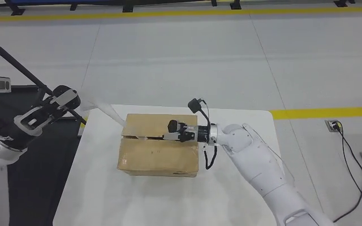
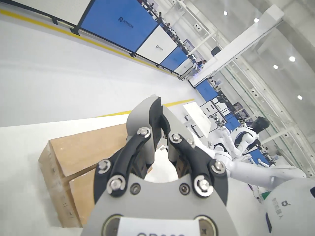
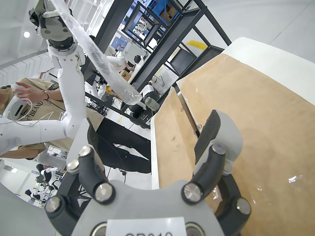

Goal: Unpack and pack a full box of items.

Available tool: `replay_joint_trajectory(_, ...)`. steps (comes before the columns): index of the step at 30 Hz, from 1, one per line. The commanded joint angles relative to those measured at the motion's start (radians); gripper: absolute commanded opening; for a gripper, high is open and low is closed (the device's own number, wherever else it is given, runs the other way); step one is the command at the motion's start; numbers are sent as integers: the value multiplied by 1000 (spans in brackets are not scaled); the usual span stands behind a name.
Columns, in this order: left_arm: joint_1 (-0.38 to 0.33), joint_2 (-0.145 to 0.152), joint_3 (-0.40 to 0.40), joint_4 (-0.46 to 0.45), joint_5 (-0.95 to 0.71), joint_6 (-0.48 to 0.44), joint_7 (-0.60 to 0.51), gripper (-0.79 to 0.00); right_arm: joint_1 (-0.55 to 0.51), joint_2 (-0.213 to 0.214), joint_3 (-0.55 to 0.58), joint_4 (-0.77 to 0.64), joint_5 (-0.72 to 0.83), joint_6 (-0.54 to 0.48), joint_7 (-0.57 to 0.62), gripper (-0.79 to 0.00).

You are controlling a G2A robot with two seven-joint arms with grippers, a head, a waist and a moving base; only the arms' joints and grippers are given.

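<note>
A closed cardboard box (image 1: 158, 152) stands on the white table (image 1: 96, 192). My left gripper (image 1: 76, 103) is off the table's far left corner, shut on a strip of clear tape (image 1: 104, 108) that runs from it down toward the box's corner. From the right wrist, the tape (image 3: 93, 50) hangs loose from the left gripper (image 3: 46, 13), its lower end free. My right gripper (image 1: 172, 131) lies open over the box top by the centre seam (image 3: 188, 114), one finger (image 3: 209, 133) above the cardboard. The left wrist view has its gripper (image 2: 161, 114) beside the box (image 2: 81, 148).
A black metal rack (image 1: 22, 73) stands close to the table's left side, beside the left arm. The table's near half in front of the box is bare white surface. A yellow floor line (image 1: 317, 113) runs to the right of the table.
</note>
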Motion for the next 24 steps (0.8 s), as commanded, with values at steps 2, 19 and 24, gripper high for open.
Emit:
replay_joint_trajectory(2,-4,3,2,-4,-16,-2,-2,-785,-25,-1,-18,-55,-3,-28,13,0)
replay_joint_trajectory(19,12,14,34,-41,-14,54,59,-785,-128,-12,-54,-296,-568,116,-461,0)
replay_joint_trajectory(24,13,16,46,-48,-8,74,75,-785,-254,-4,-60,-478,-850,335,-647,-182)
